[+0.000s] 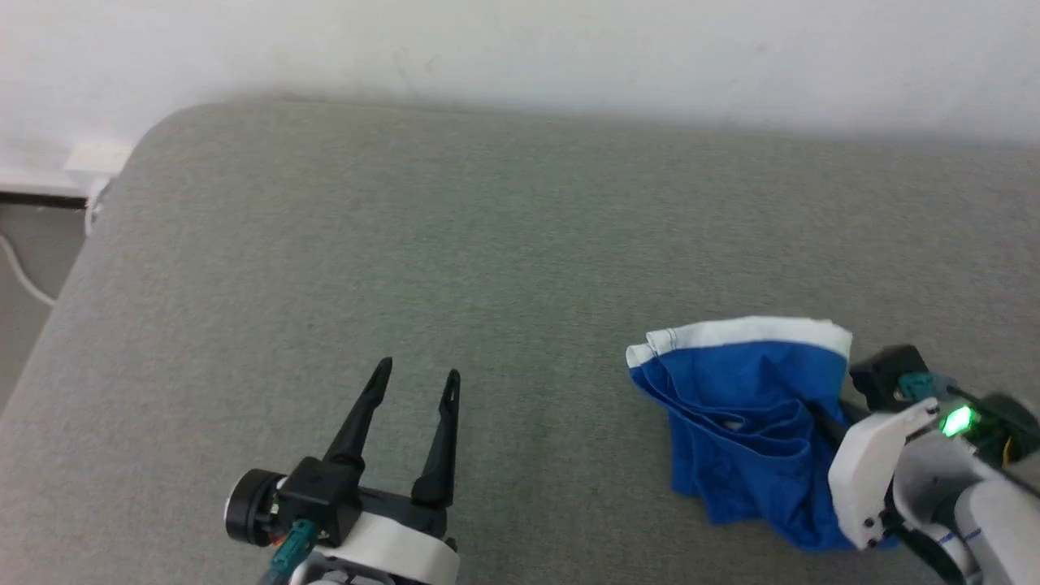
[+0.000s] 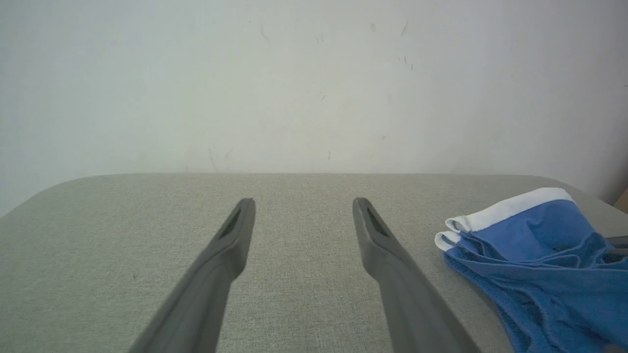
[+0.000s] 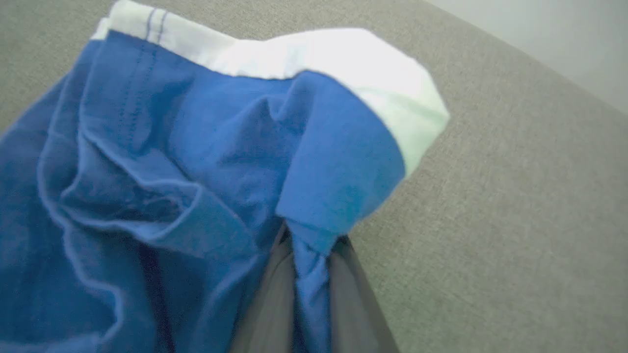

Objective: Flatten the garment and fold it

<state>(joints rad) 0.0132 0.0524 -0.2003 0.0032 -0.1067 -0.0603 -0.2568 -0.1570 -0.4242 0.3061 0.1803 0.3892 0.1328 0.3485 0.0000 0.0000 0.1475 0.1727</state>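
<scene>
Garment (image 1: 739, 422): soft bright blue cloth with a broad white band along its far edge, bunched into loose folds and ridges, with stitched seams visible in the right wrist view (image 3: 171, 162). It sits on the right part of the upholstered surface (image 1: 487, 244), well short of the far edge and well apart from the rounded far-left corner.

Right gripper (image 1: 821, 418): dark fingers are closed on a narrow blue fold, with cloth pinched between them (image 3: 314, 250). A green light (image 1: 957, 421) glows on the white wrist housing.

Left gripper (image 1: 418, 370): two long, tapered dark fingers are spread apart with nothing between them (image 2: 304, 203). It is held over bare upholstery near the middle, with the garment (image 2: 539, 260) well to its right.

Surface: grey woven fabric, matte, even and flat, with corners rounded at the far side. A pale wall (image 1: 520, 41) with faint scuffs stands directly behind the far edge. A white cable (image 1: 20, 280) runs down past the left edge.

Open room: a wide stretch of bare upholstery lies from the garment across to the left edge and up to the far edge.
</scene>
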